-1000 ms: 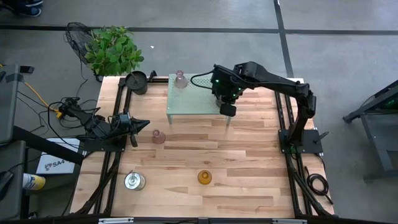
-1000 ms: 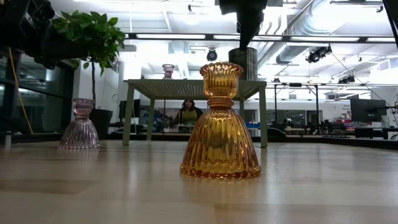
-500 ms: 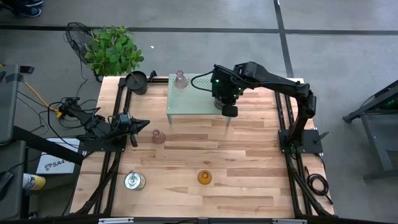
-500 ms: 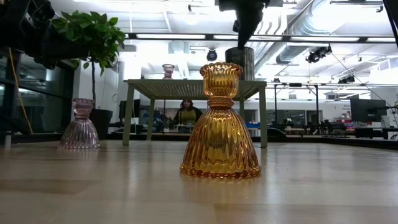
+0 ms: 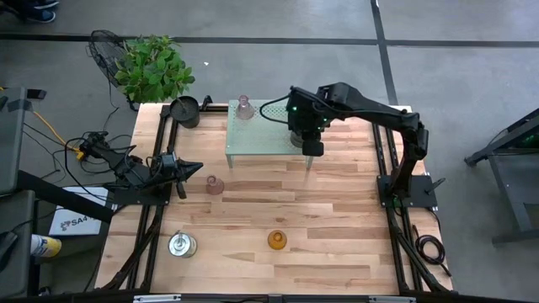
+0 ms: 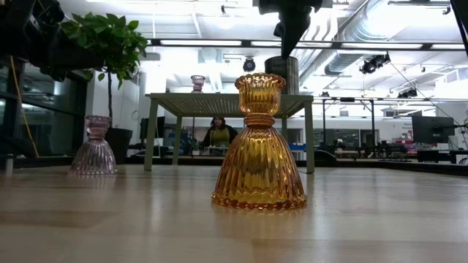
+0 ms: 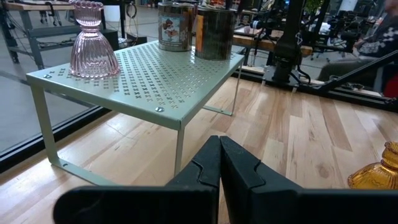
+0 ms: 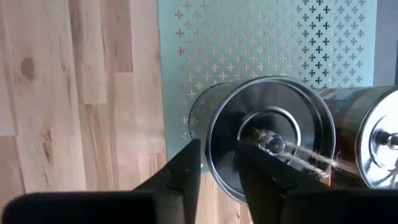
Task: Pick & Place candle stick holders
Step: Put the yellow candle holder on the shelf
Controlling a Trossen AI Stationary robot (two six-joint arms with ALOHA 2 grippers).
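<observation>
Right wrist view alone: pincer (image 8: pixel 217 168) perhaps astride silver holder (image 8: pixel 270 134).

Amber ribbed glass holder (image 6: pixel 259 146); pale pink ribbed holder (image 7: pixel 93 40) on a mint-green rack (image 7: pixel 149 78) (cross-shaped perforations); silvery metal holder (image 8: pixel 270 137); blond wood-plank desk (image 5: pixel 337 227).

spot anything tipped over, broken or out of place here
Nothing stands out. The amber holder, both pink holders and the metal holders on the green shelf all stand upright and whole.
</observation>
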